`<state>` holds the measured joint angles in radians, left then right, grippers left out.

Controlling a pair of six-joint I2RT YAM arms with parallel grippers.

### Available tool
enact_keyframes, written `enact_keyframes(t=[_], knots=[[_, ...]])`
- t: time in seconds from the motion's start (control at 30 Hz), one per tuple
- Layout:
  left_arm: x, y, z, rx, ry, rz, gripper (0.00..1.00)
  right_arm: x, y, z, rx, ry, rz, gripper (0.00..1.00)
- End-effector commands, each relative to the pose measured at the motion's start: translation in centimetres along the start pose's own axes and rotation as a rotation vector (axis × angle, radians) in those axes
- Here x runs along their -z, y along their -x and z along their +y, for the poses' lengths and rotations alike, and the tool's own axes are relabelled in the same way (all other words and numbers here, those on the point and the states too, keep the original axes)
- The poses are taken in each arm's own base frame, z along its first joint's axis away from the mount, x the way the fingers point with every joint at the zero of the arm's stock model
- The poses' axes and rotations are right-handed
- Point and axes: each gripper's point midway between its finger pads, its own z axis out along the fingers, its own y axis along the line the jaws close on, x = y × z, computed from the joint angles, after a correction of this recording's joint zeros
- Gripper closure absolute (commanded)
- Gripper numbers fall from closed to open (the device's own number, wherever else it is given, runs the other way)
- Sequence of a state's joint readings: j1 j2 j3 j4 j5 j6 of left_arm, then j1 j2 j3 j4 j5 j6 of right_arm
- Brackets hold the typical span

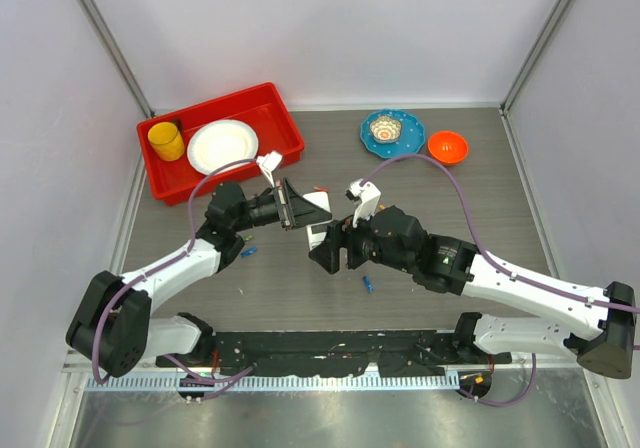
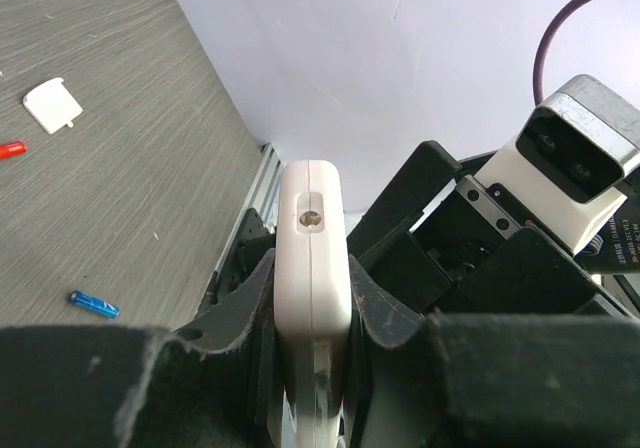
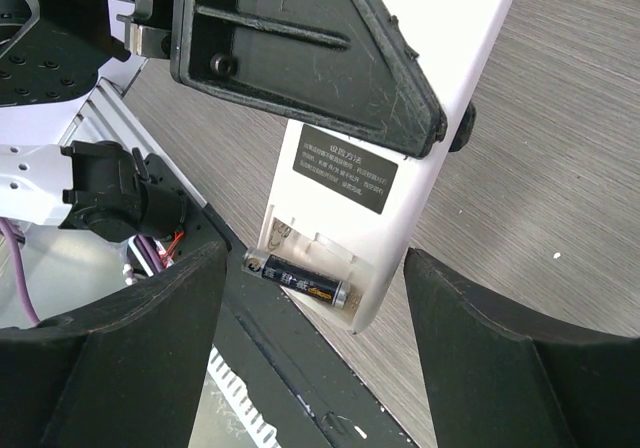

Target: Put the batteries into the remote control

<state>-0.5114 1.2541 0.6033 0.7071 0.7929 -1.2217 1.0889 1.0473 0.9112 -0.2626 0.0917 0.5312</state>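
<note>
Left hand (image 2: 312, 313) clamps the remote control (image 3: 450, 68) aloft, open bay turned to give the right hand (image 3: 315, 343), spread wide and empty, access to the dark battery (image 3: 298, 280) lying inside.

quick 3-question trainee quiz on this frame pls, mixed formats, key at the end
1. True or false: the left pincer is shut on the remote control.
2. The battery lying in the remote is: A blue, B dark, C orange-red.
3. Fill in: the yellow cup stands in the red ___.
Key: 1 true; 2 B; 3 tray.
</note>
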Motion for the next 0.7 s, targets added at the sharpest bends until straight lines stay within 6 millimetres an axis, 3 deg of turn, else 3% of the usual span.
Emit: enact_keyframes(t=[0.0,0.67], knots=[[0.1,0.6,-2.1,-0.073,-0.064,-0.029,1.0,0.2,2.6,1.0,-0.025,0.017,-0.079,0.24],[0.3,0.8,-2.5,-0.083,-0.068,-0.044,1.0,-0.1,1.7,0.0,-0.026,-0.033,-0.054,0.35]])
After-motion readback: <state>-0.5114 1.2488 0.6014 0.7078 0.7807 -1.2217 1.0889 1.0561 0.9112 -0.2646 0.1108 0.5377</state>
